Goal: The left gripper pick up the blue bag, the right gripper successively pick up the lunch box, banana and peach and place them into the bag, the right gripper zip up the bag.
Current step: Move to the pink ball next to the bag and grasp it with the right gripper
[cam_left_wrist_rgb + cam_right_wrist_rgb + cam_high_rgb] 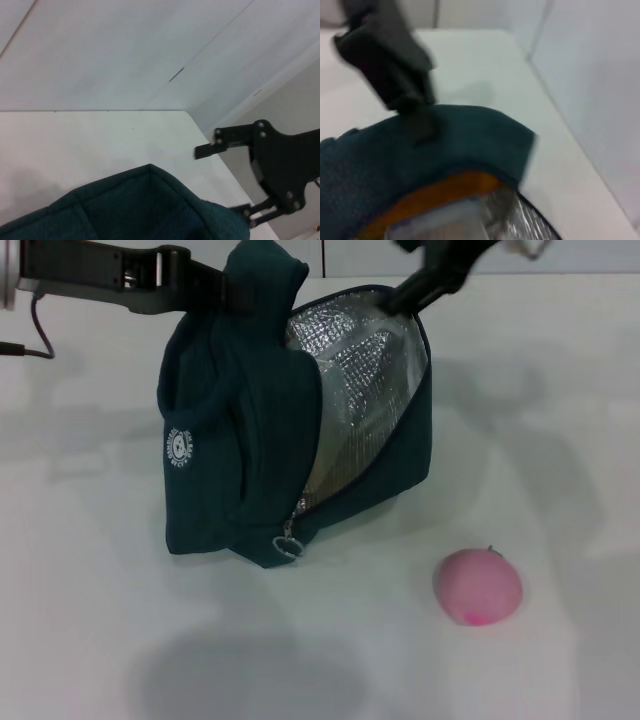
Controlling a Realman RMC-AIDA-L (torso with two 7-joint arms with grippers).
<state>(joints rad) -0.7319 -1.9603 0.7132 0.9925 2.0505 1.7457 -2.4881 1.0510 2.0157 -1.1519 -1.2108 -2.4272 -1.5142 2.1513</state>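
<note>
Pink peach on white table, clear of blue bag

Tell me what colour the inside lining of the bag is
Shiny, crinkled silver foil; the lining shows best in the head view, inside the dark teal bag.

A white table — pale panelled wall behind — under soft, even light.

Left tool reaches rightward, pinching closed; right tool angles down.
</note>
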